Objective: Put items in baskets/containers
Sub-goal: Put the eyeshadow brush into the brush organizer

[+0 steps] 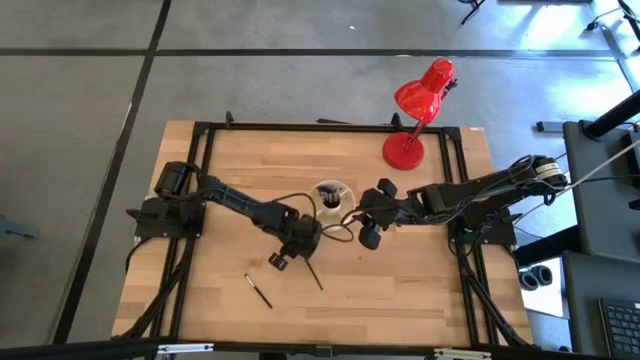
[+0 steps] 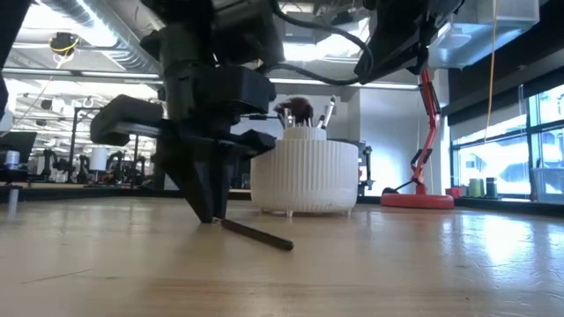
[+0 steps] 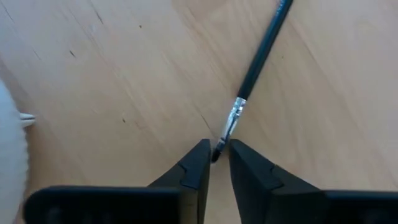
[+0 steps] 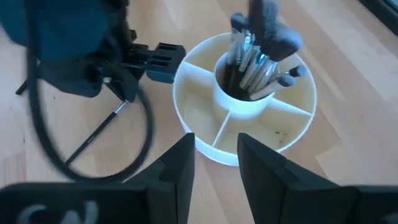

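Observation:
A dark-handled brush (image 3: 258, 59) with a silver ferrule lies flat on the table (image 1: 313, 272). My left gripper (image 3: 217, 148) points down at it, a fingertip on either side of its bristle tip (image 3: 216, 154), with a narrow gap. The low view shows the left gripper (image 2: 210, 216) at table level beside the brush (image 2: 257, 234). The round cream organizer cup (image 1: 332, 197) stands on the table, with several brushes (image 4: 255, 56) upright in its central cup. My right gripper (image 4: 214, 146) hangs open and empty above the cup's right side (image 1: 364, 226). A second brush (image 1: 258, 290) lies nearer the front edge. My left gripper comes from above with its fingertips (image 3: 202, 155) on either side of the brush's bristle tip (image 3: 216, 154), across the brush. I cannot tell whether they touch it. The brush lies flat on the table, its handle pointing away from the fingers.
A red desk lamp (image 1: 420, 110) stands on the table's far right, its base (image 2: 414, 199) beyond the organizer cup (image 2: 304, 176). A black cable loops between the arms near the cup (image 4: 146, 124). Bare wood shows along the near edge and left of the left arm.

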`<action>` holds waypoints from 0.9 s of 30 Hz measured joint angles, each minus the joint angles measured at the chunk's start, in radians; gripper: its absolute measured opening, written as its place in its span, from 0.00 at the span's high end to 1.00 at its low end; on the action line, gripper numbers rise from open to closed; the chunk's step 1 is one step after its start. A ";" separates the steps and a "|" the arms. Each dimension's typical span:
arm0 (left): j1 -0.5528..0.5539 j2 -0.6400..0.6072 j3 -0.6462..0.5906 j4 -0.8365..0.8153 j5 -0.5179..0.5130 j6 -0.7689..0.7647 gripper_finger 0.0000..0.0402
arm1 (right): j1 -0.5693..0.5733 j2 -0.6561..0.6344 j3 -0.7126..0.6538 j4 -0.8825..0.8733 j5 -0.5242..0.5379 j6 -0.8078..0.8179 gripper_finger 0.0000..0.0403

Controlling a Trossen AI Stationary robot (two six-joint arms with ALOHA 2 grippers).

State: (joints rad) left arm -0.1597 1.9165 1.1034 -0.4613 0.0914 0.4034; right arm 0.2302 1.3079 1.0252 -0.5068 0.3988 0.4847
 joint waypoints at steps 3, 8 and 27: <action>0.013 0.001 0.000 0.001 0.012 0.001 0.90 | 0.000 0.000 0.000 0.000 0.000 -0.017 0.70; 0.002 -0.001 0.001 -0.020 -0.005 -0.005 0.99 | 0.000 0.000 0.000 -0.007 -0.003 -0.021 0.70; -0.233 -0.256 0.124 -0.162 -1.221 0.590 0.99 | 0.000 0.000 0.000 -0.003 -0.008 -0.020 0.70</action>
State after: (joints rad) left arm -0.3930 1.6609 1.2278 -0.6230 -1.1298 0.9930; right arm 0.2306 1.3075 1.0252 -0.5102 0.3908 0.4645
